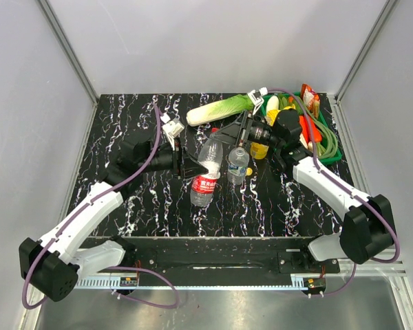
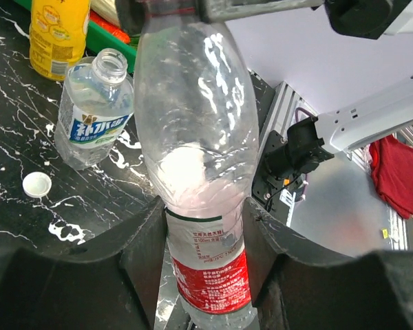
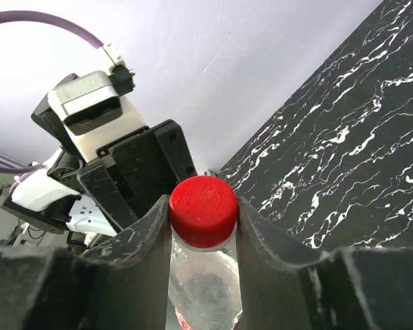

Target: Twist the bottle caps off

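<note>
Found left end effector (image 2: 205, 214) clamped on red-label bottle (image 2: 193, 124), right end effector (image 3: 202, 206) closed around red cap (image 3: 202, 210). Judged unscrewing begun; needed twist next.

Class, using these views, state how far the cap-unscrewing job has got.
Done: blue-label bottle open, white cap on the table. In hand: left end effector grips the red-label bottle; right end effector pinches its red cap. Left: that cap; the top of the orange bottle is out of view.

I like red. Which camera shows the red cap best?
Right wrist view: the red cap sits big and centred in the right gripper. The top view shows barely a speck; the left wrist view, only its red-label bottle.
</note>
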`<state>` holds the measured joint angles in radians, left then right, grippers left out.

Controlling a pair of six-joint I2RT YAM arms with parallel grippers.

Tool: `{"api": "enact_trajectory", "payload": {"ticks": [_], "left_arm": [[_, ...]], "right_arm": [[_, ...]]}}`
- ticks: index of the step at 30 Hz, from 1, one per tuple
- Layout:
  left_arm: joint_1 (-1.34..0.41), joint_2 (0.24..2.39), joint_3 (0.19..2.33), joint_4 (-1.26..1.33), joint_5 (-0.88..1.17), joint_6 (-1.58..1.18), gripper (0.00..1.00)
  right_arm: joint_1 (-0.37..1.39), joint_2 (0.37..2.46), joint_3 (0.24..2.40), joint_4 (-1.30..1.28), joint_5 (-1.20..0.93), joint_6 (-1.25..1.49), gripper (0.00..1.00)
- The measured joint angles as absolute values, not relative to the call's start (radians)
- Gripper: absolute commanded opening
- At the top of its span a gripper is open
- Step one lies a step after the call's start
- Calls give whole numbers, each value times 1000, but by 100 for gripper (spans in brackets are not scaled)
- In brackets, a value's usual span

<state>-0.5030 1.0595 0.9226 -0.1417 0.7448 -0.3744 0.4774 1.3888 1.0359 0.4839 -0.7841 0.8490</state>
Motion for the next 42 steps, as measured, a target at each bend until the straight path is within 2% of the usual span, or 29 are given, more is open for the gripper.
{"api": "enact_trajectory", "payload": {"ticks": [3, 4, 7, 9, 11, 12, 23, 32, 42], "left_arm": [[-508, 1049, 923, -138, 757, -382, 48], [-508, 1047, 923, -139, 757, -385, 50], [-508, 1039, 922, -141, 756, -392, 61], [-508, 1035, 921, -141, 755, -392, 83], [-508, 1026, 918, -141, 751, -391, 97], [-508, 1018, 915, -141, 748, -394, 99], [-518, 996, 880, -139, 730, -409, 99], [-588, 1051, 825, -38, 746, -468, 99], [-611, 1077, 822, 15, 753, -487, 81]], "right_arm": [[470, 1389, 1025, 509, -790, 861, 3], [470, 1389, 1023, 514, -791, 859, 0], [469, 1388, 1022, 526, -796, 860, 0], [468, 1385, 1022, 527, -797, 860, 0], [468, 1381, 1021, 527, -798, 860, 0], [468, 1378, 1021, 527, -797, 859, 0], [468, 1279, 1020, 465, -744, 785, 0], [468, 1256, 1012, 433, -709, 758, 0], [468, 1234, 991, 414, -669, 744, 0]]}}
